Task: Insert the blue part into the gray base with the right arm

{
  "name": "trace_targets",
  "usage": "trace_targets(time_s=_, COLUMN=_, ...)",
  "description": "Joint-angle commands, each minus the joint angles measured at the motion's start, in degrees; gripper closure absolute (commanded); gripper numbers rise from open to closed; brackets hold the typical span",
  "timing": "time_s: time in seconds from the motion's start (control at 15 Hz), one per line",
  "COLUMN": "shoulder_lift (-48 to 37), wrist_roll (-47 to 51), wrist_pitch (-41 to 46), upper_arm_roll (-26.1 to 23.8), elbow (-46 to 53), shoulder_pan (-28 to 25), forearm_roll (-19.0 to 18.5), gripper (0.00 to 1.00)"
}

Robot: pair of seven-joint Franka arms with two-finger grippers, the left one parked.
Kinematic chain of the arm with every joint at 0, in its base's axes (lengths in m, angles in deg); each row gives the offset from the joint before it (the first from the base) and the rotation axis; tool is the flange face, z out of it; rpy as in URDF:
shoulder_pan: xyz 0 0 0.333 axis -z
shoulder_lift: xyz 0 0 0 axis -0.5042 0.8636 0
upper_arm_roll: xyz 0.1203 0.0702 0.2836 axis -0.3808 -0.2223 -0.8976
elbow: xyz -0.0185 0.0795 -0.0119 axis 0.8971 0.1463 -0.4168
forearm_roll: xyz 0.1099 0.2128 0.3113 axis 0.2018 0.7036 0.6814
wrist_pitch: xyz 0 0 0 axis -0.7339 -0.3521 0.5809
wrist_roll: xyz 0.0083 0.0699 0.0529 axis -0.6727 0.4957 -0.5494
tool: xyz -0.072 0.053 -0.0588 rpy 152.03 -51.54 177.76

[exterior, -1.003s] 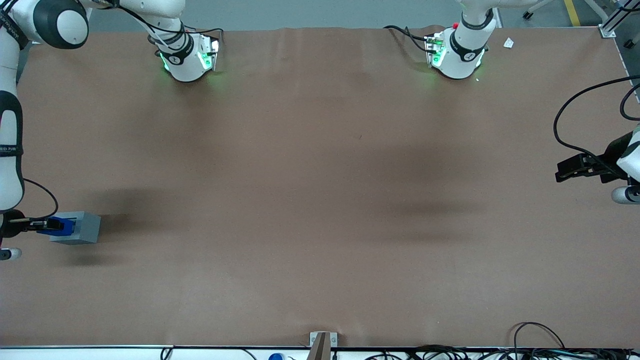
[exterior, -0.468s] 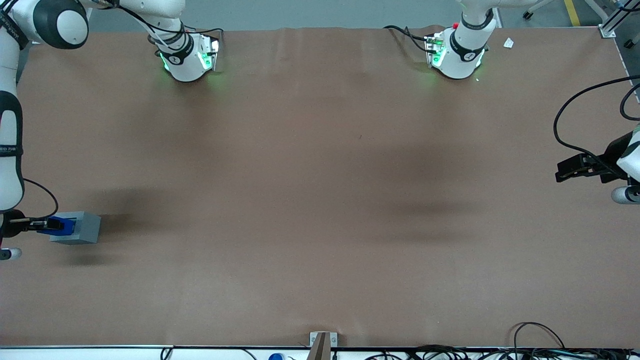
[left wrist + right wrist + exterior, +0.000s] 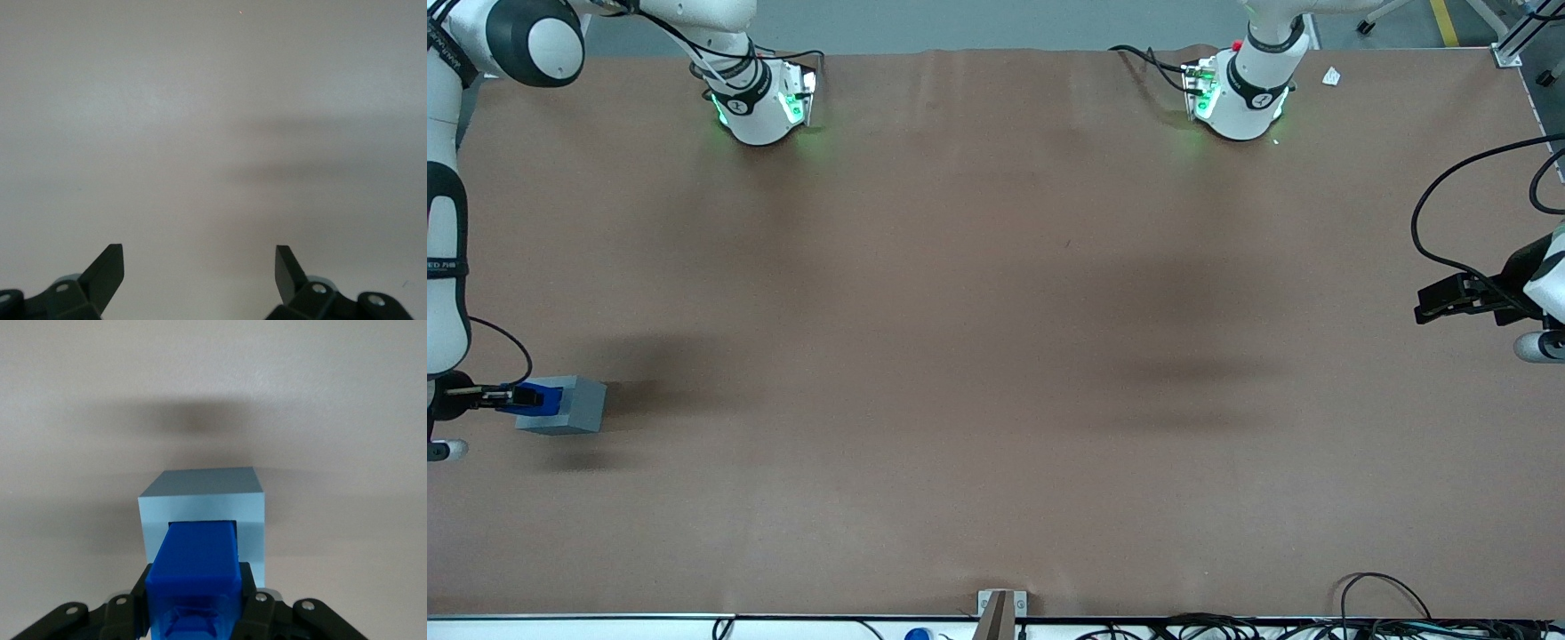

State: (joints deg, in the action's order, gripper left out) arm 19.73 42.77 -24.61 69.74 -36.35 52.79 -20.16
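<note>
Your gripper (image 3: 505, 397) sits low at the working arm's end of the table (image 3: 996, 356), fingers (image 3: 257, 603) pinching the blue part (image 3: 195, 567). The part's leading end is inside the square opening of the gray base (image 3: 203, 503), which is held above the table surface.

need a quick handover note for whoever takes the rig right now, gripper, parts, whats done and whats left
Gripper: shut on the blue part, low over the table at the working arm's end.
Gray base: held above the table, its opening facing the gripper.
Done: blue part picked, lined up, its leading end at or just inside the opening.
Left: push it fully home, judged by how much blue shows outside, then open and back away.
</note>
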Motion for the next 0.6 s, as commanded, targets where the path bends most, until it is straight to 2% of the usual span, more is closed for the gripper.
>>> trace_targets(time_s=0.0, shoulder_lift=-0.28, wrist_roll=0.89, wrist_pitch=0.38, upper_arm_roll=-0.34, elbow=-0.56, shoulder_pan=0.25, forearm_roll=0.24, gripper=1.00)
trace_targets(time_s=0.53, shoulder_lift=0.51, wrist_roll=0.71, wrist_pitch=-1.63, upper_arm_roll=-0.34, elbow=-0.47, shoulder_pan=0.69, forearm_roll=-0.29, gripper=1.00)
